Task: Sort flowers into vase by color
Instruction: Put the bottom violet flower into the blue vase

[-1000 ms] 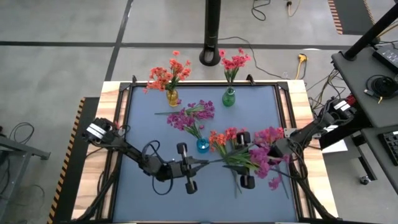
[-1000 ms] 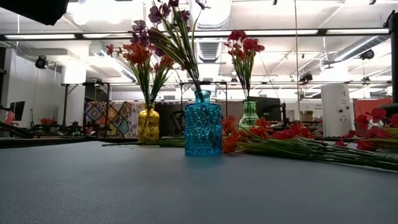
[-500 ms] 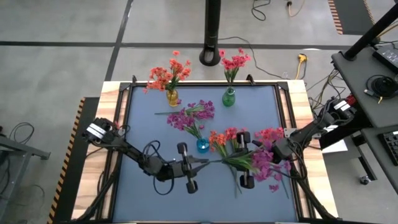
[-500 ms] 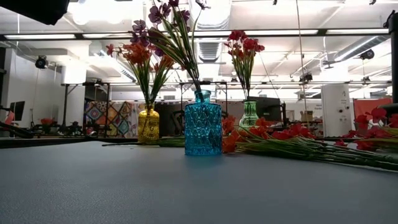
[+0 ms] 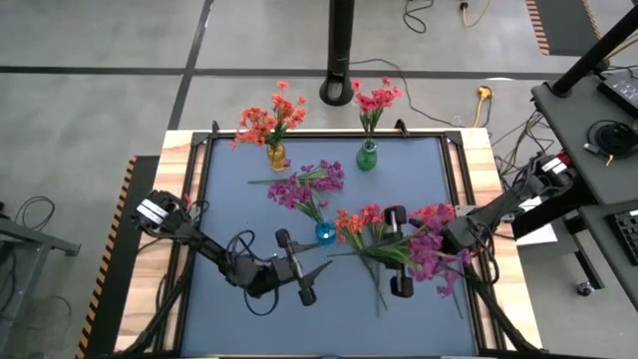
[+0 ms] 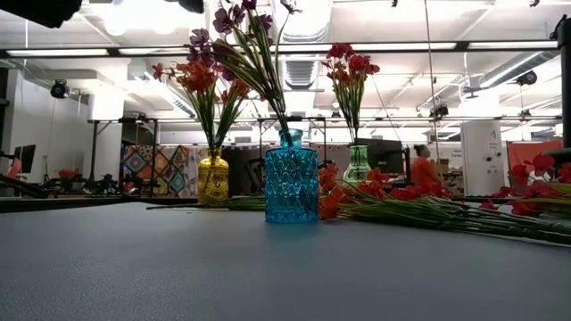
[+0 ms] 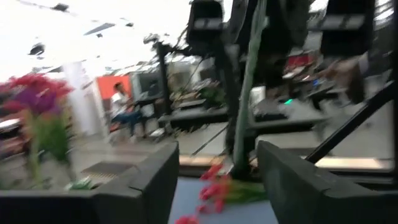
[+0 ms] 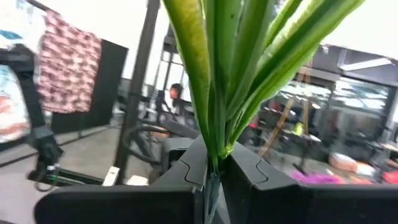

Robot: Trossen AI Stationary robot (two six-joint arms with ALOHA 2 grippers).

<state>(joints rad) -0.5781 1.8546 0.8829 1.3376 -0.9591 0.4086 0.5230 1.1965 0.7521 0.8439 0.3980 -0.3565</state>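
The flowers (image 5: 399, 249) still loose on the bench (image 5: 229, 199) are thin green-stemmed sprigs with orange, red-pink and magenta blossom clusters, lying in a tangled heap just right of the blue vase (image 5: 325, 233), which holds purple sprigs. An orange bunch stands in the yellow vase (image 5: 276, 156) and a red-pink bunch in the green vase (image 5: 367, 157), both at the far edge. The right end effector (image 5: 397, 251) reaches in from the right over the heap, its fingers (image 8: 186, 168) pinched tight on a green stem (image 8: 214, 93) whose long leaves fan out above them. The left end effector (image 5: 294, 267) is held high near the front of the bench, left of the heap, its fingers (image 7: 155, 180) spread apart with a stem (image 7: 245, 81) passing between them, untouched.
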